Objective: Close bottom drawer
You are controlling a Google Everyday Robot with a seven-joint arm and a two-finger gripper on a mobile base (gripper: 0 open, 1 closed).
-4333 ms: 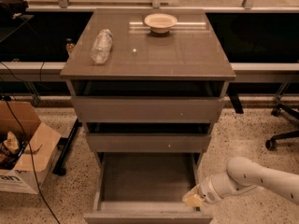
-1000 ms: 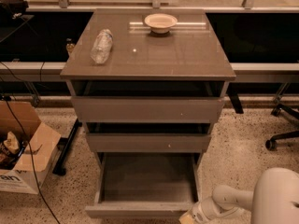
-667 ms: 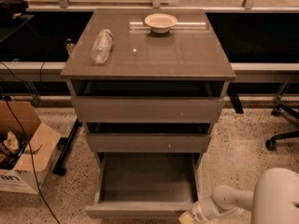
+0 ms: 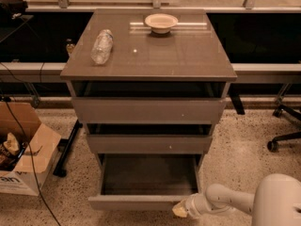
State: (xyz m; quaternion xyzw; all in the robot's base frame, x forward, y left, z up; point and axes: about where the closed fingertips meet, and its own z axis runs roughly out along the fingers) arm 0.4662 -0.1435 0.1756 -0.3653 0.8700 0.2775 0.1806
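**Bottom drawer stands open, robot gripper at its front corner**

The grey-brown bottom drawer (image 4: 136, 202), lowest of three in the flat-topped cabinet (image 4: 188, 55), stands pulled well out over the speckled floor (image 4: 244, 149). Its plain, handleless flat front faces the camera, and its deep, dark box is exposed behind it. The two drawers above (image 4: 148, 110) sit much further in. A white robot arm (image 4: 225, 199) reaches in from the lower right. Its cream-tipped gripper (image 4: 181, 210) is at the right end of the drawer front, touching it or just beside it (whether the gripper is spread or pressed together cannot be told). On the cabinet top, a clear plastic bottle (image 4: 101, 46) lies on its side near the left edge and a pale shallow bowl (image 4: 161, 21) stands at the back. An open cardboard box (image 4: 28, 149) sits on the floor to the left.
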